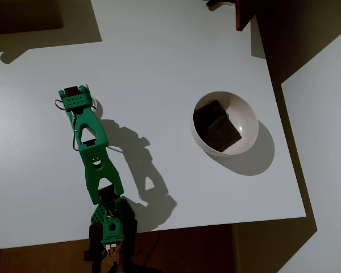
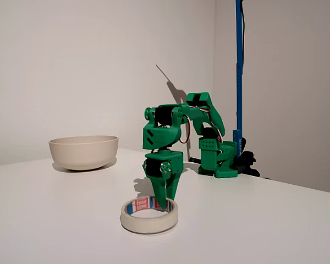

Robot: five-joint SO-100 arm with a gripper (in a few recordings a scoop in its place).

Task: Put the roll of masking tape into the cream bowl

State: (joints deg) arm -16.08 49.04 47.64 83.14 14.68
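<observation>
Gripper (image 2: pixel 166 202) pointed straight down, one fingertip inside the roll of masking tape (image 2: pixel 149 215), the other outside its wall, at the far side of the ring as the fixed view showed it. Fingers close together, tapering to a narrow point, with the tape wall between them; whether they had closed on it could not be told, so grip unconfirmed. Tape lay flat on the tabletop (image 2: pixel 55 220), hole facing up, reddish print visible on the inner core directly below the gripper. No sign of lift: ring's lower edge looked in full contact with the surface.

In the overhead view the gripper (image 1: pixel 77 96) sat at the far end of the extended arm; tape mostly hidden beneath it.

Cream bowl (image 1: pixel 247 122) stood well apart from the gripper, off to the right in the overhead view, with a dark brown squarish thing (image 1: pixel 216 126) inside it.

Judgement: next comes a lift high enough to clear the bowl rim during the sideways carry.
</observation>
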